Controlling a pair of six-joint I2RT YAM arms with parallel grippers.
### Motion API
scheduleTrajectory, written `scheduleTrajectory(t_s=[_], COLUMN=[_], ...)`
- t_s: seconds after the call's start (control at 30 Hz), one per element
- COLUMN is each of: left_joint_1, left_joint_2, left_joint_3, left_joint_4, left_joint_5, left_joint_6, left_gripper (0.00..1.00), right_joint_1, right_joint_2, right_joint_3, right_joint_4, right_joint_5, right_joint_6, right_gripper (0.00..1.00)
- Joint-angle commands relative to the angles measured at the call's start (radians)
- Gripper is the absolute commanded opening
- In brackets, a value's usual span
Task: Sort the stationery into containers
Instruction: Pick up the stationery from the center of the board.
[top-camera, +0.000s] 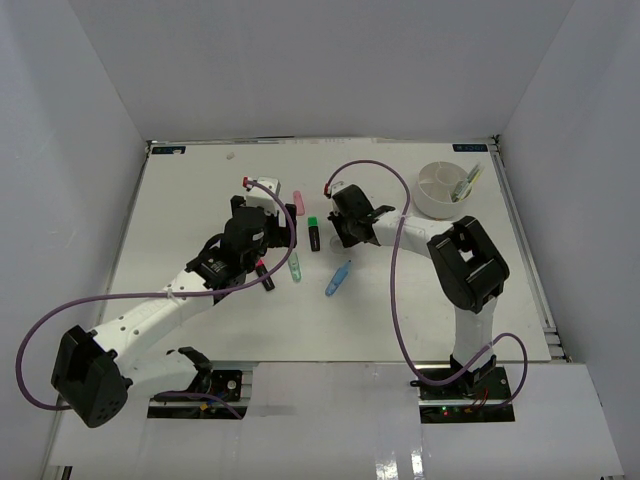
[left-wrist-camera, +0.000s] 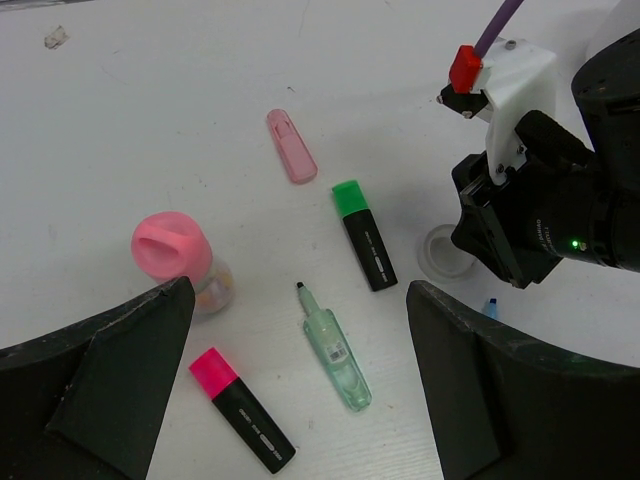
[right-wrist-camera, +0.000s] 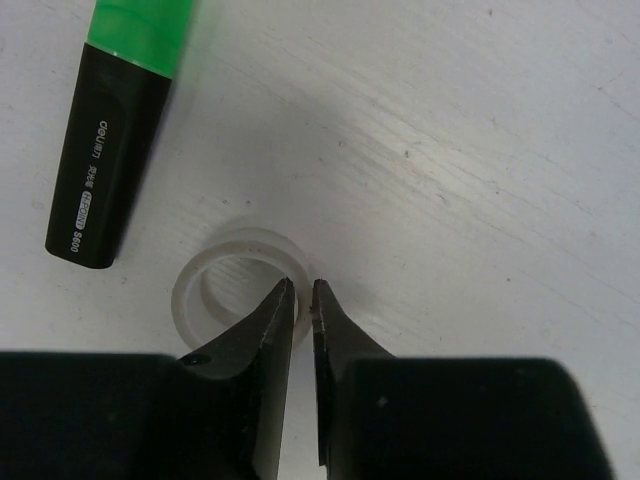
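Observation:
My right gripper (right-wrist-camera: 303, 290) is shut on the wall of the white tape ring (right-wrist-camera: 208, 268), one finger inside it and one outside, down on the table (top-camera: 200, 200). The green-capped highlighter (right-wrist-camera: 115, 150) lies just beside it. My left gripper (left-wrist-camera: 300, 300) is open and empty, hovering above a mint-green pen (left-wrist-camera: 336, 346) and a pink-capped highlighter (left-wrist-camera: 241, 410). The pink-capped glue stick (left-wrist-camera: 172, 250), the pink eraser (left-wrist-camera: 291, 146) and the tape ring (left-wrist-camera: 440, 252) show beyond. A blue pen (top-camera: 338, 278) lies mid-table. The round white tub (top-camera: 447, 187) at the back right holds a few pens.
The right arm's wrist (left-wrist-camera: 540, 210) stands close to the right of my left gripper. Purple cables (top-camera: 390, 200) loop over both arms. White walls enclose the table on three sides.

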Motion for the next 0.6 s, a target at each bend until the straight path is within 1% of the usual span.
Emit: scheduleTrajectory(t_s=[0.0, 0.07, 0.13, 0.17, 0.23, 0.27, 0.3, 0.33, 0.37, 0.43, 0.47, 0.53, 0.57], left_joint_1=[0.007, 0.007, 0.007, 0.007, 0.007, 0.007, 0.007, 0.007, 0.007, 0.008, 0.007, 0.007, 0.007], left_joint_2=[-0.001, 0.003, 0.003, 0.005, 0.01, 0.014, 0.025, 0.028, 0.028, 0.031, 0.031, 0.04, 0.046], left_joint_3=[0.018, 0.02, 0.021, 0.023, 0.024, 0.033, 0.041, 0.047, 0.052, 0.064, 0.07, 0.092, 0.098], left_joint_4=[-0.006, -0.009, -0.014, -0.016, -0.016, -0.02, -0.028, -0.037, -0.039, -0.037, -0.039, -0.04, -0.039], left_joint_5=[0.02, 0.042, 0.072, 0.104, 0.131, 0.15, 0.189, 0.207, 0.226, 0.285, 0.308, 0.372, 0.394], left_joint_6=[-0.015, -0.026, -0.04, -0.043, -0.064, -0.066, -0.083, -0.097, -0.112, -0.167, -0.187, -0.253, -0.273], left_gripper=[0.98, 0.98, 0.98, 0.98, 0.98, 0.98, 0.98, 0.98, 0.98, 0.98, 0.97, 0.95, 0.92], right_joint_1=[-0.007, -0.009, -0.009, -0.009, -0.007, -0.008, -0.007, -0.008, -0.009, -0.009, -0.007, -0.007, -0.005], right_joint_2=[-0.001, -0.031, -0.068, -0.12, -0.182, -0.246, -0.28, -0.309, -0.369, -0.424, -0.471, -0.512, -0.544], right_joint_3=[0.033, 0.018, -0.004, -0.042, -0.097, -0.155, -0.186, -0.217, -0.276, -0.33, -0.356, -0.41, -0.424], right_joint_4=[0.01, 0.013, 0.027, 0.041, 0.107, 0.128, 0.171, 0.215, 0.245, 0.321, 0.346, 0.4, 0.415], right_joint_5=[-0.014, -0.018, -0.053, -0.073, -0.13, -0.152, -0.166, -0.213, -0.228, -0.256, -0.265, -0.264, -0.265], right_joint_6=[0.021, 0.027, 0.041, 0.048, 0.082, 0.093, 0.105, 0.125, 0.131, 0.147, 0.154, 0.164, 0.168], right_gripper=[0.15, 0.08, 0.08, 0.08, 0.08, 0.08, 0.08, 0.08, 0.08, 0.08, 0.08, 0.08, 0.08])
